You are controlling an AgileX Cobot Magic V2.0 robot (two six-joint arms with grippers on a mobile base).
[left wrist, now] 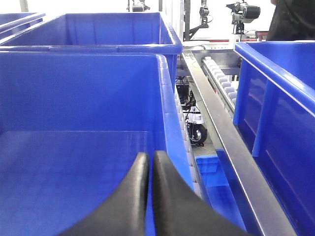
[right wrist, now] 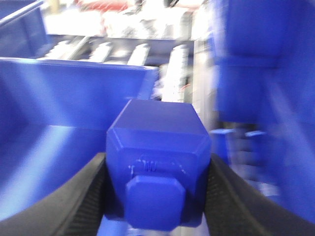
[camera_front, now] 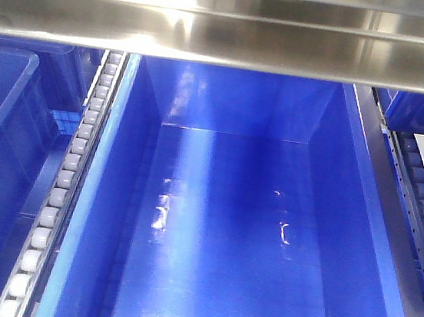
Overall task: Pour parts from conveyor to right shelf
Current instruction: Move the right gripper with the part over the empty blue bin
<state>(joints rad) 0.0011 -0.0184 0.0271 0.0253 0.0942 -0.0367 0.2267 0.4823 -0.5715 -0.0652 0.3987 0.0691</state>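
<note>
The right gripper (right wrist: 155,196) has its black fingers (right wrist: 83,201) closed on both sides of the blue block (right wrist: 156,162), stud pointing back toward the camera, long axis running forward. The block is still being carried and is not yet above the open blue bin (right wrist: 59,128) on the shelf (camera_front: 227,37). The left gripper (left wrist: 150,196) is closed and holds nothing, over another bin (left wrist: 83,98).
</note>
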